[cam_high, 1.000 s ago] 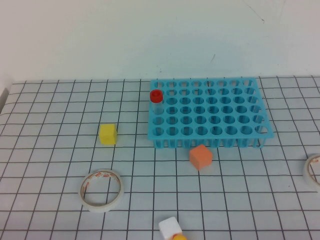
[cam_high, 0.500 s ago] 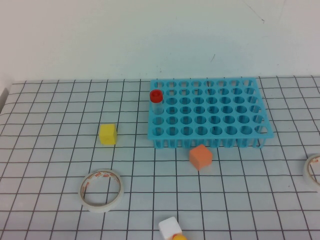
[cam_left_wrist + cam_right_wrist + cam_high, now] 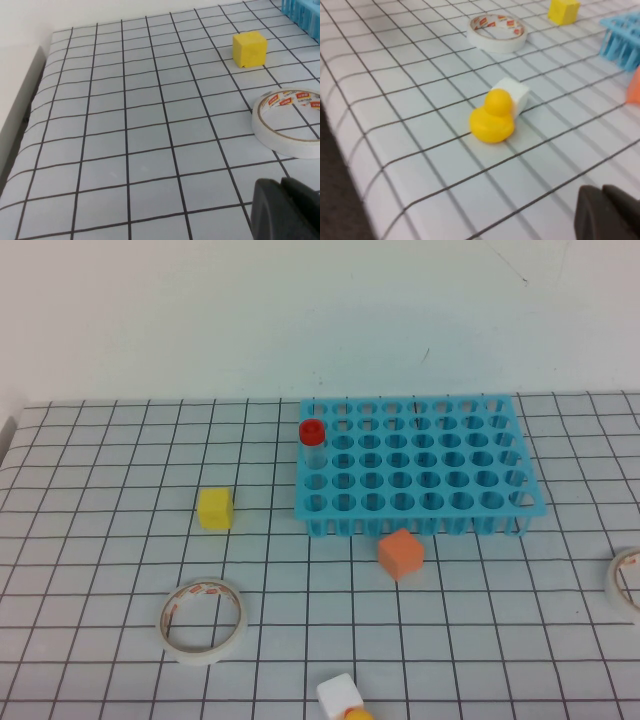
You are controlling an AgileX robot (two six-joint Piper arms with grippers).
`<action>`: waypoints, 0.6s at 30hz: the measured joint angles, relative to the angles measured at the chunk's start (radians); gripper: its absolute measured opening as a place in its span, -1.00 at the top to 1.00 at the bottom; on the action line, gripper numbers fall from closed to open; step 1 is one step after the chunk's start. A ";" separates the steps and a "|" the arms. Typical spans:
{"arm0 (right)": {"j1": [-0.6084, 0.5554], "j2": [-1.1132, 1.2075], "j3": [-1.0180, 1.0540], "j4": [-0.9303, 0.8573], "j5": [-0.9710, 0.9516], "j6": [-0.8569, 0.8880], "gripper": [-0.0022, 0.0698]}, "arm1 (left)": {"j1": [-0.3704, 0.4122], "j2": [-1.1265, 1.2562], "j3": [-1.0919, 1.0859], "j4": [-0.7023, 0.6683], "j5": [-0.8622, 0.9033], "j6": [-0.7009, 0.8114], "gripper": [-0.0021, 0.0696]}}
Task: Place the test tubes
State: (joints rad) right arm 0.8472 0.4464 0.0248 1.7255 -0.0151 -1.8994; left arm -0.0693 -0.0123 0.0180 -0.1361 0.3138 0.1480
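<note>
My left gripper has its two fingers pressed together with nothing between them. It sits low, well away from the blue rack, out past the tape roll and the yellow block. My right gripper is pinched closed and empty too. It is also far from the rack, on the near side, past the toy duck and the white block.

One test tube with a red cap stands upright in a hole on the rack's left edge, near the back. I see no loose tube anywhere.

I think this is waiting time. If another tube comes, I should spread the fingers first, grab it under the cap, keep it straight up, and lower it slowly into a free hole. I should also steer clear of the orange block just in front of the rack.
</note>
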 joint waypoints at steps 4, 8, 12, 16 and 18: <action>0.000 0.000 -0.099 0.002 -0.004 -0.182 0.94 | 0.000 0.000 0.000 0.000 0.000 0.000 0.94; 0.000 0.000 -0.204 0.003 -0.004 -0.325 0.94 | 0.000 0.000 0.000 0.000 0.000 0.000 0.94; 0.000 0.000 -0.300 0.005 -0.065 -0.368 0.94 | 0.000 0.000 0.000 0.000 0.000 0.000 0.94; 0.000 0.000 -0.397 0.003 -0.221 -0.366 0.94 | 0.000 0.000 0.000 0.000 0.000 0.000 0.94; -0.018 0.000 -0.418 -0.075 -0.234 -0.321 0.94 | 0.000 0.000 0.000 0.000 0.000 0.000 0.94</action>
State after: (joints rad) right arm 0.8293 0.4464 -0.3928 1.6501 -0.2494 -2.2204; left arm -0.0693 -0.0123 0.0180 -0.1361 0.3138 0.1480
